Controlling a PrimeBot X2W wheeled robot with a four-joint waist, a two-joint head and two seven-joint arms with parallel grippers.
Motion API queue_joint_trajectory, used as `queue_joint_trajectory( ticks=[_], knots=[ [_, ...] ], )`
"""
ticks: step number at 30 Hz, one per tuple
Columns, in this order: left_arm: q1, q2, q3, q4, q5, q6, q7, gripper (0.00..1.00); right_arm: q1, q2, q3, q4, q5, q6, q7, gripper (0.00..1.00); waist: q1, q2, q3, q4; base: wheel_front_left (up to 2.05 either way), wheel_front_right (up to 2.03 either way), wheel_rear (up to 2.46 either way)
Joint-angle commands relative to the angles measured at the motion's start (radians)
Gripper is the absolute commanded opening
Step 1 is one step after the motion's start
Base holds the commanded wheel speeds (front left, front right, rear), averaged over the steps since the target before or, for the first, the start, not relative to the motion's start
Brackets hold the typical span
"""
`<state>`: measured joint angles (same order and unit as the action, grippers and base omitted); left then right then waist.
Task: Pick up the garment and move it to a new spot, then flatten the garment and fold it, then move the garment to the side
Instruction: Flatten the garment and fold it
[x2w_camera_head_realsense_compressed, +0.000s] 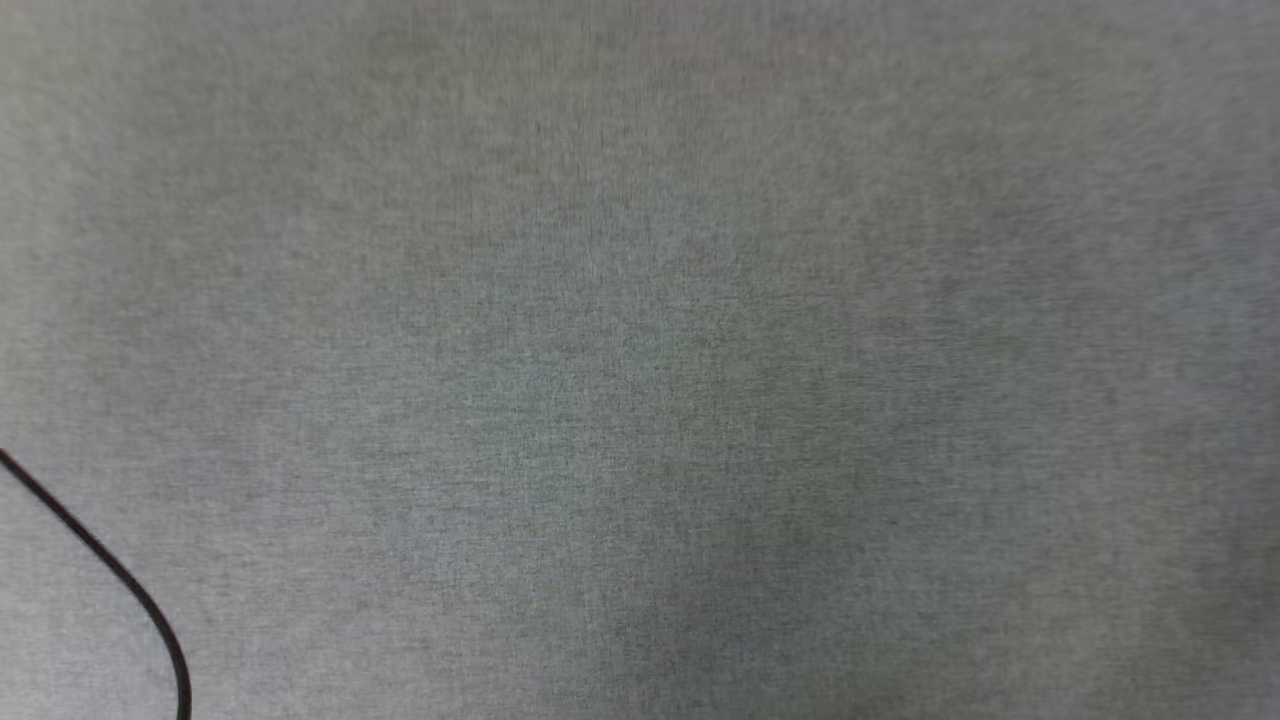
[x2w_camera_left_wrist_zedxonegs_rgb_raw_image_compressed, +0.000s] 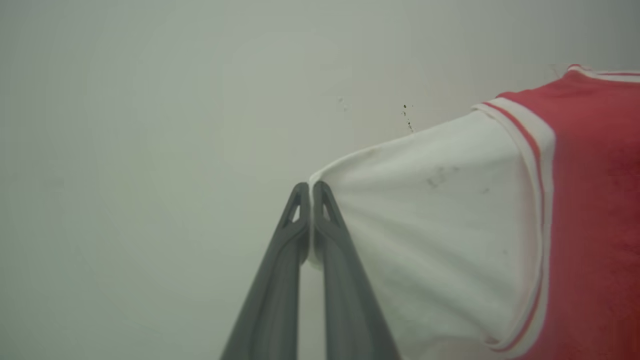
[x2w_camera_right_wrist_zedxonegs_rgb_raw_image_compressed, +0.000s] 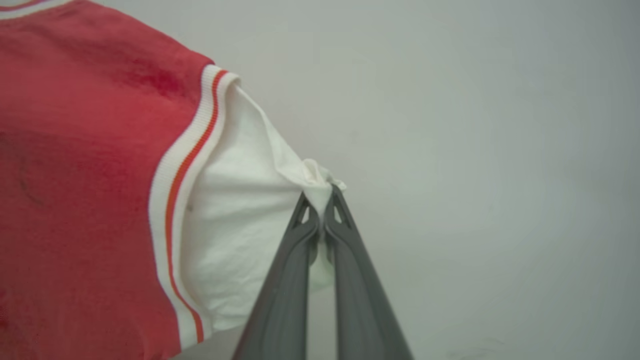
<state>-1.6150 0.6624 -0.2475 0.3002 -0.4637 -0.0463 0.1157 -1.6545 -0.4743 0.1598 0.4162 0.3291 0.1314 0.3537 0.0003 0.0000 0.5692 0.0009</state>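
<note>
The garment (x2w_camera_left_wrist_zedxonegs_rgb_raw_image_compressed: 590, 200) is a red shirt with white short sleeves and red-white striped trim. In the left wrist view my left gripper (x2w_camera_left_wrist_zedxonegs_rgb_raw_image_compressed: 311, 187) is shut on the edge of one white sleeve (x2w_camera_left_wrist_zedxonegs_rgb_raw_image_compressed: 435, 215), the red body stretching off to the right. In the right wrist view my right gripper (x2w_camera_right_wrist_zedxonegs_rgb_raw_image_compressed: 320, 192) is shut on a bunched tip of the other white sleeve (x2w_camera_right_wrist_zedxonegs_rgb_raw_image_compressed: 240, 220), with the red body (x2w_camera_right_wrist_zedxonegs_rgb_raw_image_compressed: 85, 175) to the left. The shirt hangs stretched between the two grippers against a pale background.
The head view looks down on a grey fabric-textured surface (x2w_camera_head_realsense_compressed: 640, 360). A thin black cable (x2w_camera_head_realsense_compressed: 120, 575) curves across its lower left corner. A pale wall or surface with a few dark specks (x2w_camera_left_wrist_zedxonegs_rgb_raw_image_compressed: 407, 117) lies behind the left sleeve.
</note>
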Motion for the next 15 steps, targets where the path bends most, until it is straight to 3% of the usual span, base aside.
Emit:
queue_joint_trajectory(
  ticks=[1, 8, 15],
  knots=[
    [-0.016, -0.004, -0.001, 0.015, 0.006, -0.003, -0.012, 0.00, -0.016, 0.005, 0.001, 0.014, -0.006, -0.001, -0.012, 0.00, -0.0003, 0.0000, 0.036, 0.010, 0.00, 0.00, 0.00],
    [-0.100, -0.078, -0.039, 0.212, 0.022, -0.027, -0.135, 0.00, -0.106, 0.067, 0.009, 0.208, -0.078, -0.001, -0.149, 0.00, -0.0003, 0.0000, 0.081, 0.029, 0.00, 0.00, 0.00],
    [0.034, -0.153, -0.083, 0.325, 0.007, -0.045, -0.264, 0.00, -0.011, 0.094, 0.049, 0.333, -0.074, -0.001, -0.263, 0.00, -0.0003, 0.0000, 0.064, 0.046, 0.00, 0.00, 0.00]
  ],
)
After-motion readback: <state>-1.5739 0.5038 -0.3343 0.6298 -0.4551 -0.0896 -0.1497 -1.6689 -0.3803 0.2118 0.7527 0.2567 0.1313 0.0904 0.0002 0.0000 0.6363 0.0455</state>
